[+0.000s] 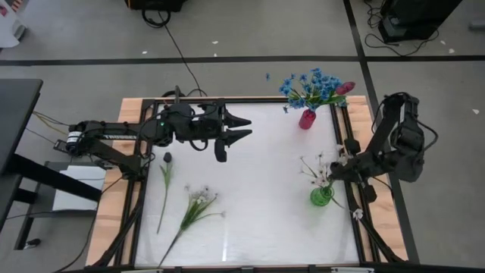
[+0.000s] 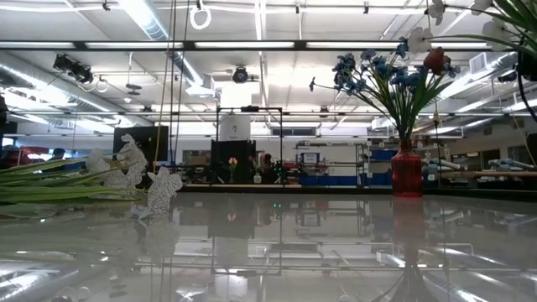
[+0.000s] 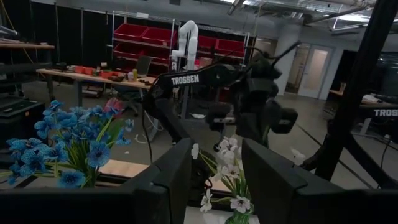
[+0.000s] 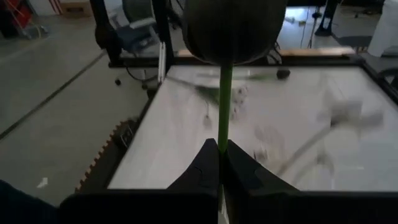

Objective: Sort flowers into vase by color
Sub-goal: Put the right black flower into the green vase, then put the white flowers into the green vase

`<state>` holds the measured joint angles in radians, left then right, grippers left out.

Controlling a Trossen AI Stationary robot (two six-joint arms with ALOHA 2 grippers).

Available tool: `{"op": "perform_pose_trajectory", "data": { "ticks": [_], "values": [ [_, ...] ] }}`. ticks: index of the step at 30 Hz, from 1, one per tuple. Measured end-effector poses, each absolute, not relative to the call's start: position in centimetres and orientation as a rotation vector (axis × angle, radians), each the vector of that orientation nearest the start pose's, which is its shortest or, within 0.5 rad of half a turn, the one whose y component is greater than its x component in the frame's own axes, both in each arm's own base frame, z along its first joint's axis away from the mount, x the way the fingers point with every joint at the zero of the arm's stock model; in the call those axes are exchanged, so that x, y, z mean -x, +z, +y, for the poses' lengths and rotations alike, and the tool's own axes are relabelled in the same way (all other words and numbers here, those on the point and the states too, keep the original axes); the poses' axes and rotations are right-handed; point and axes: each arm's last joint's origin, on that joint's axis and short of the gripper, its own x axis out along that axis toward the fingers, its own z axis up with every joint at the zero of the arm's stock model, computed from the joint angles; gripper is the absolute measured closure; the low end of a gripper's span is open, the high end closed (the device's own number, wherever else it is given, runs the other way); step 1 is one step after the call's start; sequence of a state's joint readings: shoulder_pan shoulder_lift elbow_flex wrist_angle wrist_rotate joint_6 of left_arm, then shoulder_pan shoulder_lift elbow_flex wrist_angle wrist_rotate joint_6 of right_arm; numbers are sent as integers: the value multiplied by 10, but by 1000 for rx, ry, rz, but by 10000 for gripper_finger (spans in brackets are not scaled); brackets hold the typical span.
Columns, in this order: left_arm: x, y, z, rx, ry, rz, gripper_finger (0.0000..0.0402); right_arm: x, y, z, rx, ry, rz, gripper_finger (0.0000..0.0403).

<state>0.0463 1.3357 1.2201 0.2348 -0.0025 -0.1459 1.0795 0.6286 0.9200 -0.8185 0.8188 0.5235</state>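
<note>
My right gripper point(image 1: 334, 174) is at the table's right side, just beside the green vase point(image 1: 322, 196), which holds white flowers point(image 1: 318, 163). It is shut on a green-stemmed flower with a dark bud point(image 4: 233, 28). My left gripper point(image 1: 244, 127) is open and high over the table's far middle part, touching nothing. The red vase point(image 1: 306, 119) near the far edge holds blue flowers point(image 1: 307, 85) and a red-pink bud point(image 1: 345, 88). A dark-bud flower point(image 1: 164, 189) and a white-cluster flower point(image 1: 193, 206) lie flat on the table's near left. My right gripper pinches the flower's thin green stem point(image 4: 222, 140) between its two fingertips. The stem runs on past the fingers to the dark bud at its free end. The fingers come roughly level from the table's right side. Whether the stem's lower end sits in the green vase is hidden.
A wide bare stretch of white table point(image 1: 258, 197) lies between the flowers on the left and the two vases on the right. The wooden frame point(image 1: 114, 197) edges the table. In the left wrist view the right arm point(image 3: 249, 106) stands behind the white flowers point(image 3: 227, 168).
</note>
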Motion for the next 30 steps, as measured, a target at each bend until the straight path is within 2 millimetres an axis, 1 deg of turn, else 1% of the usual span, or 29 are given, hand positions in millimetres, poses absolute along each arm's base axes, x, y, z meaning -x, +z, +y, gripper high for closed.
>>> {"op": "perform_pose_trajectory", "data": {
  "ticks": [4, 6, 9, 14, 17, 19, 22, 25, 28, 30],
  "values": [
    [-304, 403, 14, 143, 40, -122, 253, -63, 324, 75, -93, 148, 426, 393],
    [-304, 403, 14, 143, 40, -123, 253, -62, 318, 74, -125, 135, 444, 376],
    [-304, 403, 14, 143, 40, -123, 253, -61, 313, 73, -170, 142, 467, 327],
    [-304, 403, 14, 143, 40, -123, 253, -58, 314, 70, -228, 177, 487, 241],
    [-304, 403, 14, 143, 40, -123, 253, -55, 321, 67, -298, 209, 496, 201],
    [-304, 403, 14, 143, 40, -123, 253, -53, 329, 63, -352, 226, 497, 184],
    [-304, 403, 14, 143, 40, -122, 253, -48, 341, 55, -479, 226, 521, 174],
    [-304, 403, 14, 143, 41, -123, 253, -40, 345, 40, -627, 138, 626, 173],
    [-304, 403, 14, 143, 41, -123, 253, -32, 347, 27, -704, 49, 732, 173],
    [-304, 403, 14, 143, 41, -123, 253, -28, 349, 20, -727, 12, 771, 173]
  ]
}}
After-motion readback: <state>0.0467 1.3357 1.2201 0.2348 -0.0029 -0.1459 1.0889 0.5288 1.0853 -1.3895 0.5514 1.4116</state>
